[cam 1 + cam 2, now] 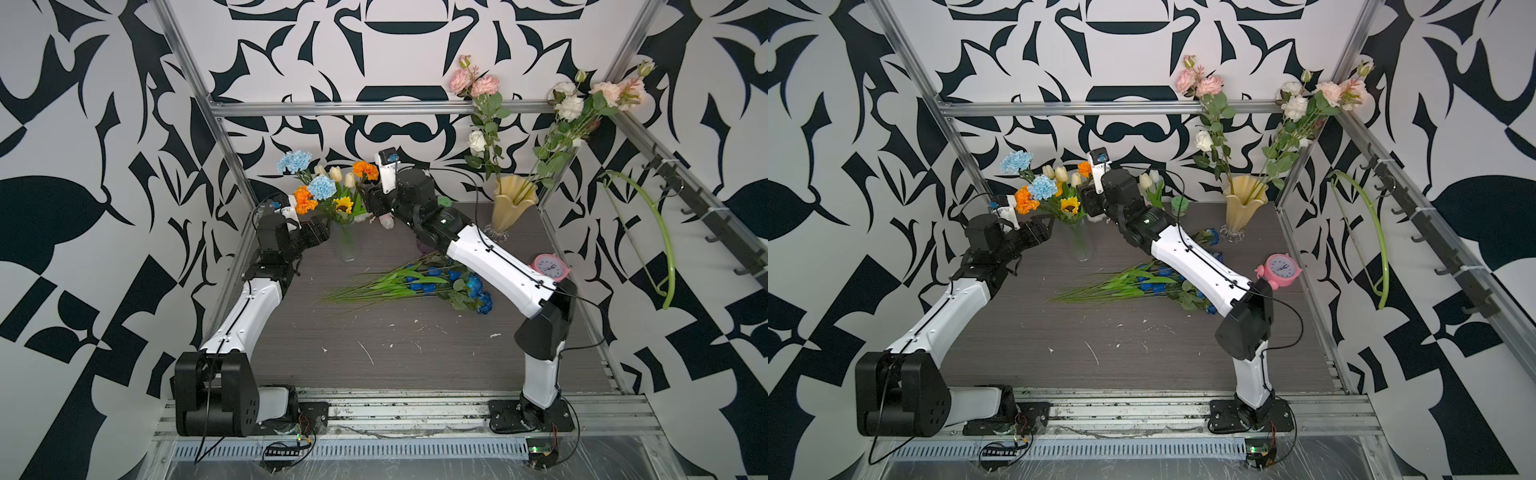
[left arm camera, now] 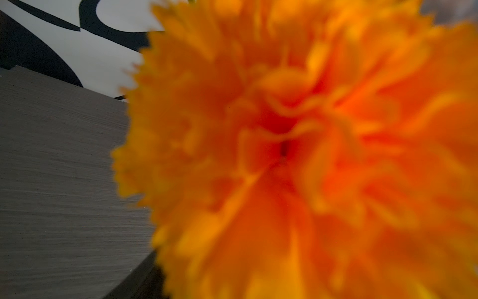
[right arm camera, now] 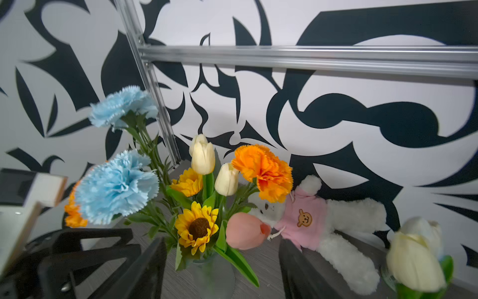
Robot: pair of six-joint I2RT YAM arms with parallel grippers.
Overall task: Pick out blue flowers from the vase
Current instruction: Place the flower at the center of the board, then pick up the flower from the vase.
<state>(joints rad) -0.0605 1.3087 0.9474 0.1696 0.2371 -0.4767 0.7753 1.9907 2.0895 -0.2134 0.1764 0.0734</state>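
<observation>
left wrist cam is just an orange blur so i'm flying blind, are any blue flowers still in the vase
observer: yes, two pale-blue carnations stand in the clear vase among the orange, yellow and cream blooms.
operator: ok where's my left gripper relative to that
observer: the left gripper is open, close beside the vase and gripping nothing.
operator: has anything been pulled out yet
observer: yes, dark-blue flowers lie in a pile on the table in front of the vase, partly under the right arm.
</observation>
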